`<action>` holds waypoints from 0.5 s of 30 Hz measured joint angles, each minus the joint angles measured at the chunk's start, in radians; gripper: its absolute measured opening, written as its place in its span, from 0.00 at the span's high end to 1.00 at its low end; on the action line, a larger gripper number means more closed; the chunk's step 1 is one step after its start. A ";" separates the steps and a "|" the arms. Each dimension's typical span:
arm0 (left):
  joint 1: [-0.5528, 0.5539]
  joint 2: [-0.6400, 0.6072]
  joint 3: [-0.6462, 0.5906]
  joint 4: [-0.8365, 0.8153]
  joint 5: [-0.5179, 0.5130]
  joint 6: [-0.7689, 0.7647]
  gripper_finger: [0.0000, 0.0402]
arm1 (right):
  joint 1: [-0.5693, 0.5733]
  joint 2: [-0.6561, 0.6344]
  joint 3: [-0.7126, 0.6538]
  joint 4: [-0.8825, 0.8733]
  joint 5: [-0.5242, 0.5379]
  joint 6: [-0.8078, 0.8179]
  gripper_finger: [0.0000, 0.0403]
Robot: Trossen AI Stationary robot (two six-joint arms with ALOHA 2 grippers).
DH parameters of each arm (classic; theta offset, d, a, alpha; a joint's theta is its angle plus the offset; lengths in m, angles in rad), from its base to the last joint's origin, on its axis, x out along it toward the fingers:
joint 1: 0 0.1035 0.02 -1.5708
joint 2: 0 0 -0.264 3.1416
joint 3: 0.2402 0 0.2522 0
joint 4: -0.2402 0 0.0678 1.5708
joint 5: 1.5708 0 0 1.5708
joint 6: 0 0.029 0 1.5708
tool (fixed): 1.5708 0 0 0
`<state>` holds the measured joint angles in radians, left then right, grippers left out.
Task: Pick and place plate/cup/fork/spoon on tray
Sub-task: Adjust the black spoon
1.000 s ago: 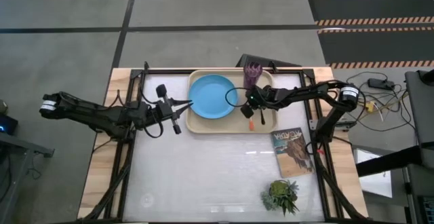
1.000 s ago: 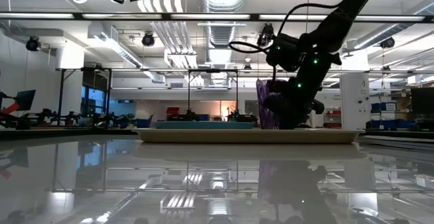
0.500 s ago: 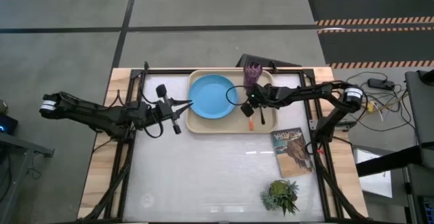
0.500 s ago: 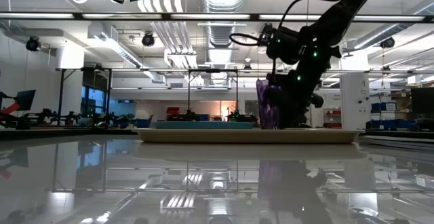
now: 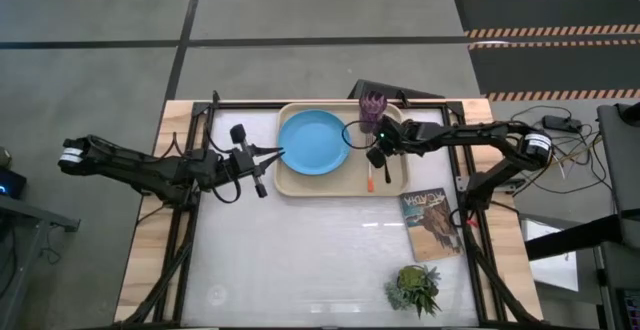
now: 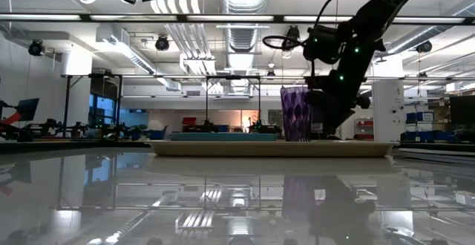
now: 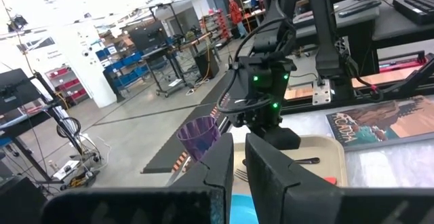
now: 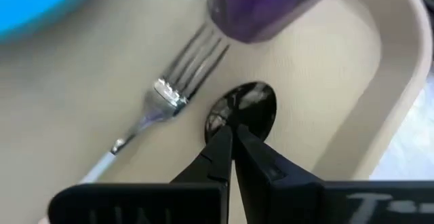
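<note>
The cream tray [image 5: 290, 186] lies at the table's far middle. On it are the light-blue plate [image 5: 313, 142], the purple cup [image 5: 373, 108] standing upright at its far right corner, the orange-handled fork [image 5: 370, 175] and the dark spoon [image 8: 243, 110], which lies flat beside the fork's tines [image 8: 193, 54]. My right gripper [image 5: 377, 158] is shut, just above the tray near the cup, its tips [image 8: 234, 137] at the spoon's bowl. My left gripper [image 5: 276, 153] is shut and empty at the tray's left rim. My right gripper's shut fingertips [image 8: 222, 142] stand at the edge of the spoon's bowl [image 8: 237, 119], which lies on the tray. The fingers slant down from the table's right side. Whether they touch the bowl I cannot tell; in the right wrist view the fingers hide the spoon's handle.
A picture-covered book [image 5: 430, 223] lies near the table's right edge, below the tray. A small green potted plant [image 5: 413, 288] stands at the near right. Black frame rails run along the table's edges.
My right gripper has risen off the tray floor and gone a little toward the table's right and far edges. In the low view it no longer stands in front of the cup. The fork, plate and cup have stayed in place.
</note>
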<state>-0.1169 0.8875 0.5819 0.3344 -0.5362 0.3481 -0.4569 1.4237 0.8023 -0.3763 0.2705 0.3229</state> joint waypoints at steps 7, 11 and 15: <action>0.000 0.000 0.000 -0.001 0.000 0.000 0.94 | -0.049 0.030 -0.026 0.029 -0.035 -0.010 0.98; 0.000 0.000 0.000 -0.002 0.000 0.000 0.94 | -0.048 0.057 -0.026 0.071 -0.043 -0.029 0.98; 0.000 0.000 0.000 -0.002 0.000 0.000 0.94 | -0.048 0.087 -0.026 0.090 -0.040 -0.030 0.98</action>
<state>-0.1171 0.8875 0.5821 0.3328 -0.5362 0.3481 -0.5049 1.5109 0.7765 -0.2865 0.2308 0.2932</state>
